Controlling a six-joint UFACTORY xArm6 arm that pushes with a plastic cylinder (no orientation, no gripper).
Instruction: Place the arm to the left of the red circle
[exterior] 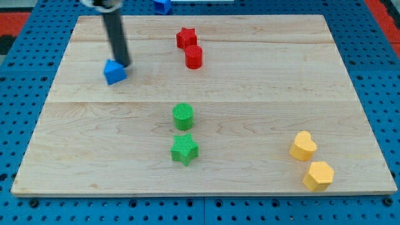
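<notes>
A single straight rod, dark grey to black, smooth and round in section — a faint pale sheen runs down its length. My tip [123,65] is its plain blunt end. At the top edge, a wider black-and-silver collar caps it — only partly visible.

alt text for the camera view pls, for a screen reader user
My tip touches the blue block at the wooden board's upper left, well left of the red circle and red star. Green circle and green star sit centre; yellow heart and yellow hexagon lower right.
</notes>
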